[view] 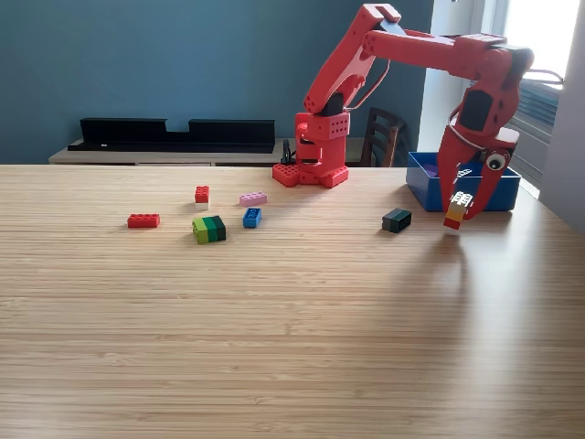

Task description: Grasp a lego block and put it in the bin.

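My red gripper (461, 207) hangs at the exterior view's right, just in front of the blue bin (420, 180), and is shut on a stacked lego block (457, 210) with white, yellow and red layers. The block hangs slightly above the table, in front of the bin's near wall. A dark green block (397, 219) lies on the table to the left of the gripper. Further left lie a blue block (251, 218), a green two-tone block (209, 229), a pink block (253, 198), a small red-and-white block (202, 195) and a flat red block (143, 220).
The arm's red base (312, 172) stands at the table's far edge. A dark chair (382, 137) and a black shelf (174, 133) stand behind the table. The wooden table (292, 347) stretches wide in front.
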{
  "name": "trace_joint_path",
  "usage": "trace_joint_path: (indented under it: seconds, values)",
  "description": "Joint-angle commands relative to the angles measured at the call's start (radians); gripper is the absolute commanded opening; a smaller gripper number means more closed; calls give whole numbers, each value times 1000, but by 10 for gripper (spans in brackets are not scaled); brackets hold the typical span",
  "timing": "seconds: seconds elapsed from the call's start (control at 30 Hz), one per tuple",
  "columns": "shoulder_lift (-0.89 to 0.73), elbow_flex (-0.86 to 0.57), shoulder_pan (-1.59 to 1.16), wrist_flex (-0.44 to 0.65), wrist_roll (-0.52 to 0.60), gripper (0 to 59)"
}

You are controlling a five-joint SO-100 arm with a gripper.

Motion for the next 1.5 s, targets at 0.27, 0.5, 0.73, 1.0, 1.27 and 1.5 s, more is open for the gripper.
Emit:
trace_joint_path:
  seconds: [0.27, 0.5, 0.73, 1.0, 1.27, 1.5]
  values:
    - [63, -172, -110, 195, 57, 0]
    - [221, -95, -261, 192, 44, 0]
    - [377, -58, -305, 193, 54, 0]
    - [546, 97, -476, 193, 2, 0]
    - [600, 239, -618, 192, -25, 0]
    - [600, 239, -612, 192, -57, 101]
